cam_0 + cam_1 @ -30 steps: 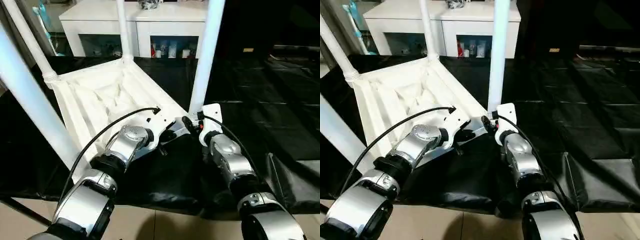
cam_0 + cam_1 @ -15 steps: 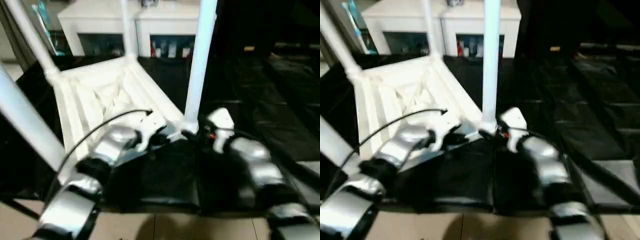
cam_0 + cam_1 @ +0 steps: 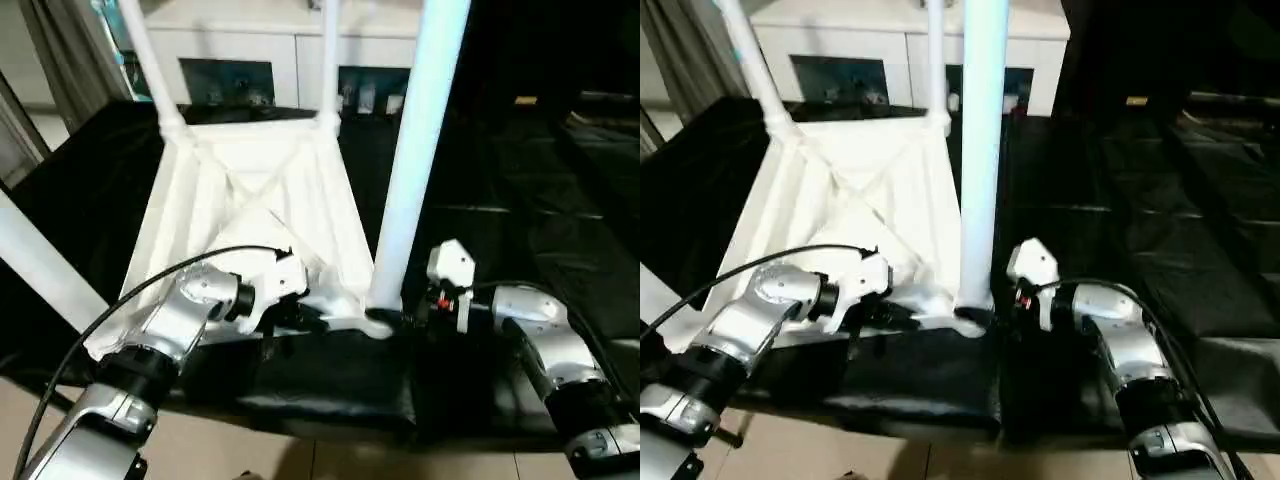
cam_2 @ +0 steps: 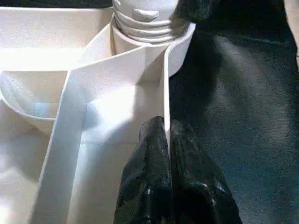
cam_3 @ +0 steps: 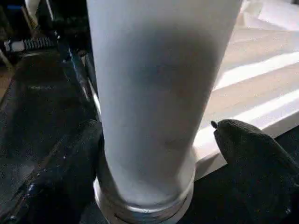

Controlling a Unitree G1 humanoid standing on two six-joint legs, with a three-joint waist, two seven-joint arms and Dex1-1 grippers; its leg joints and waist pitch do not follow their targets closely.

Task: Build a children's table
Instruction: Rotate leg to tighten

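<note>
Four white legs stand up from the children's table (image 3: pixel 255 190), which lies upside down on the black sheet (image 3: pixel 560 250) so its corner sockets face up. Over on the left, the left gripper (image 4: pixel 167 140) is pinched shut on the thin rim wall near the closest socket, I'd guess to steady the top. Moving right, the near leg (image 3: pixel 415 150) stands in that corner, and the right gripper (image 5: pixel 154 154) has its fingers (image 5: pixel 254 158) spread wide either side of the leg's base, not clamping it.
</note>
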